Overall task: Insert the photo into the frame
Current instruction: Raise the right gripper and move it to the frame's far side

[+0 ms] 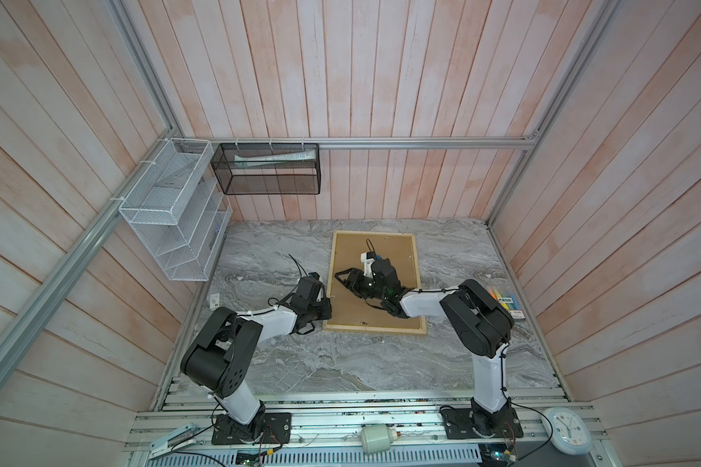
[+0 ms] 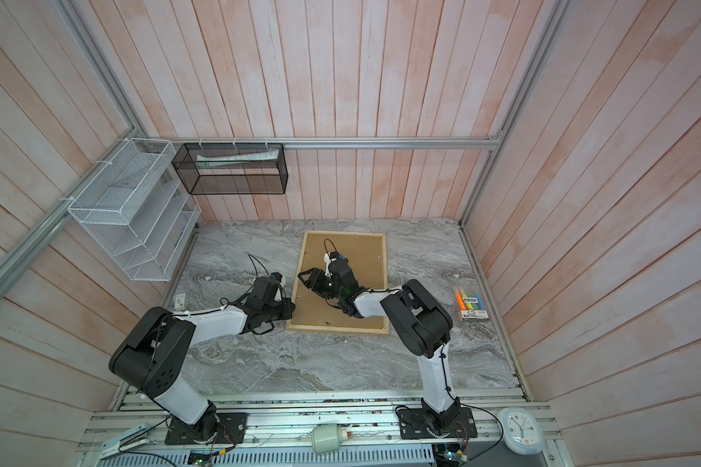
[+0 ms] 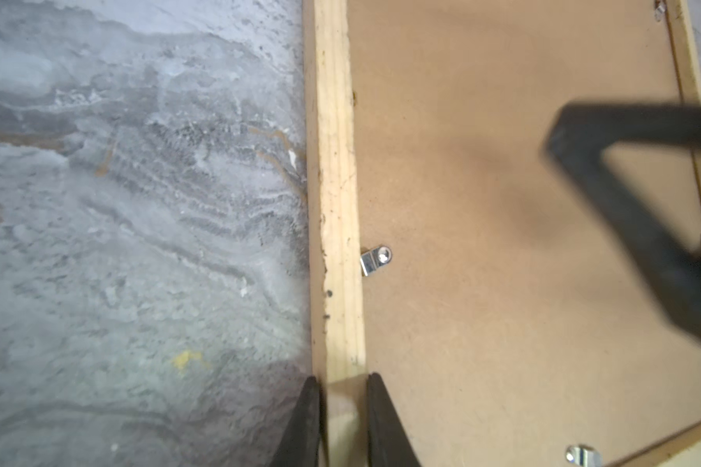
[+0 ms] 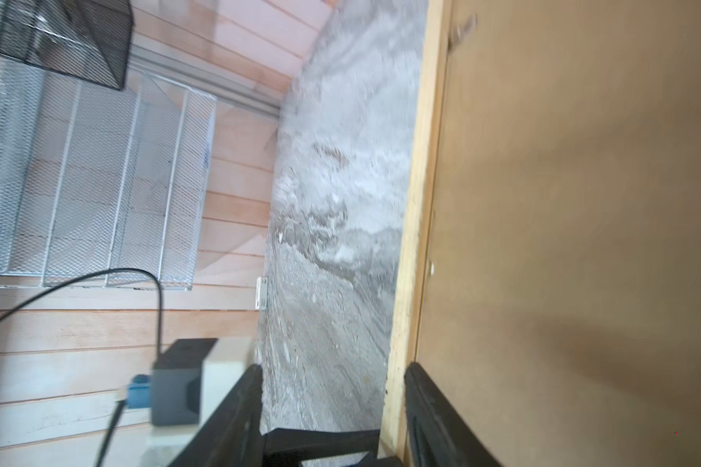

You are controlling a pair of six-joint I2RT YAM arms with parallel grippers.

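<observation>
The frame [image 1: 381, 250] lies back-up on the table [image 1: 340, 364], toward the far side and a little right of centre, its long sides running away from the arms. Thin pale wood rails border a flat brown fibreboard back. In the left wrist view the rail [image 3: 334, 161] shows rough, speckled edges, and a small shiny metal clip [image 3: 376, 258] sits on the board just beside it. Another clip [image 3: 581, 455] sits near the adjoining rail.

The left claw [image 3: 343, 388] is clamped across that rail near the frame's near left corner, one dark finger outside on the table, the other inside on the board. The right claw [image 1: 338, 278] hangs over the left part of the board with its jaws spread apart. In the blurred right wrist view, rail and bare table show between its fingers [image 4: 417, 388], and it grips nothing.

The table is grey veined marble. Pinkish white planks [image 1: 381, 81] wall the space on three sides, edged with aluminium bars. A white mesh rack [image 1: 171, 210] and a black mesh basket [image 1: 268, 170] hang in the far left corner. A pack of coloured markers [image 1: 506, 301] lies by the right wall, well apart from the frame. A round white clock [image 1: 567, 430] rests at the near right.
</observation>
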